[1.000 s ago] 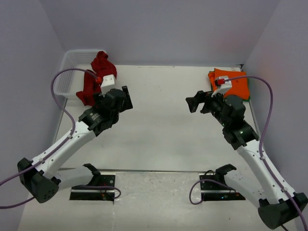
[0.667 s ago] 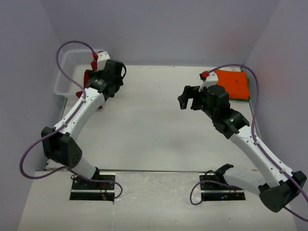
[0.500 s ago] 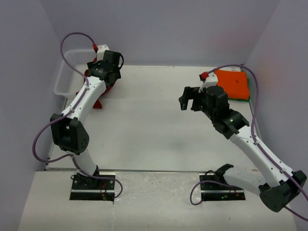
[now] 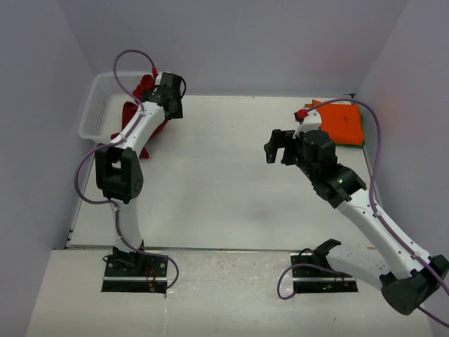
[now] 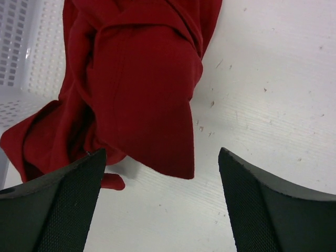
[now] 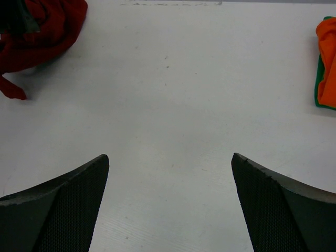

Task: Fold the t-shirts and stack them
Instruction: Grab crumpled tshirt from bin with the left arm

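A crumpled dark red t-shirt [image 4: 132,119] hangs out of the white mesh basket [image 4: 95,112] onto the table at the far left. In the left wrist view the red t-shirt [image 5: 142,94] lies just ahead of my open left gripper [image 5: 163,210], which holds nothing. From above, the left gripper [image 4: 168,105] hovers at the shirt's right edge. A folded orange t-shirt [image 4: 342,123] rests on a green one [image 4: 353,144] at the far right. My right gripper [image 4: 278,149] stands open over bare table left of that stack, wide and holding nothing in its own view [image 6: 168,205].
The basket's mesh wall [image 5: 21,42] sits left of the red shirt. The right wrist view shows the red shirt [image 6: 42,26] at top left and the orange shirt [image 6: 326,58] with its green edge [image 6: 318,86] at right. Grey walls close in on three sides.
My left arm has moved farther back at the far left, up against the red shirt. The right arm barely moved. Both grippers stayed open.
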Controlling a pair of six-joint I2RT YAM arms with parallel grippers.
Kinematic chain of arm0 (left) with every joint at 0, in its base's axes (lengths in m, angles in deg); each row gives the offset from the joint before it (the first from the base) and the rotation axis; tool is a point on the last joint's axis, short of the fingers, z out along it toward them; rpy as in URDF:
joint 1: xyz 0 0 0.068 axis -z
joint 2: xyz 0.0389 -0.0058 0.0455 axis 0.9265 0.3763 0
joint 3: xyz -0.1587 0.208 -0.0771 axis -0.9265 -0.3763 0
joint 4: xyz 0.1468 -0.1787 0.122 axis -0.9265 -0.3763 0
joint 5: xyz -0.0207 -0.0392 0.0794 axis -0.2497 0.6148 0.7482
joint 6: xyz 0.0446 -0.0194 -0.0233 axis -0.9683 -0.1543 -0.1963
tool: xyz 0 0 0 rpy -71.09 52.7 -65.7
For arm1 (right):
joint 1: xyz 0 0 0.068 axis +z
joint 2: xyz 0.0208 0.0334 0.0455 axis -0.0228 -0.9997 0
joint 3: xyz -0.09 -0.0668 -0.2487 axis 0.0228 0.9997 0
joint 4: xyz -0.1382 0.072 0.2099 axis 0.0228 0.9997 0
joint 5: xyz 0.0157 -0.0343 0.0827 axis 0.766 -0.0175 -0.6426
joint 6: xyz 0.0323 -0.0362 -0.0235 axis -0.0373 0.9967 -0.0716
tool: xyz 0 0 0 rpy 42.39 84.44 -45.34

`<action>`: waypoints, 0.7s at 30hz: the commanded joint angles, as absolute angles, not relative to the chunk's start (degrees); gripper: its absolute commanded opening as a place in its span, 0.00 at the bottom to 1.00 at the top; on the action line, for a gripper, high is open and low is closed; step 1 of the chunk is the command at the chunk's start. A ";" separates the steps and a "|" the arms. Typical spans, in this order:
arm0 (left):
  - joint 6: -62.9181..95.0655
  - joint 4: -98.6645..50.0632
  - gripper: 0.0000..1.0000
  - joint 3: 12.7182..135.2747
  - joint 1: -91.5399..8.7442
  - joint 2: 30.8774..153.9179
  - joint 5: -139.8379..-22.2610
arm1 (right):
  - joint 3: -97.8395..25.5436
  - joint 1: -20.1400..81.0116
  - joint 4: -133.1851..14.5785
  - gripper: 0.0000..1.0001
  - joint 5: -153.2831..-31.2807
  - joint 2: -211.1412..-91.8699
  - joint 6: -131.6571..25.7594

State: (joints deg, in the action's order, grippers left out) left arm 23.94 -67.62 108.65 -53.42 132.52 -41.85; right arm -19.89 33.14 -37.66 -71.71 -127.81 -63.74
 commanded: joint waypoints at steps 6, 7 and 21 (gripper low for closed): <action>20.23 -63.93 0.72 113.79 -56.99 137.13 -42.46 | -18.70 33.39 -38.63 0.99 -70.49 -128.00 -63.54; 19.79 -63.93 0.68 115.89 -57.61 138.53 -43.68 | -18.35 33.39 -38.63 0.99 -70.84 -127.30 -63.97; 11.27 -50.15 0.00 120.30 -57.79 126.80 -50.89 | -17.12 33.65 -38.01 0.99 -67.43 -128.78 -66.43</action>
State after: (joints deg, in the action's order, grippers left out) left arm 15.52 -59.83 118.25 -58.07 137.98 -46.61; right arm -17.22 33.19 -37.57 -71.10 -128.53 -64.72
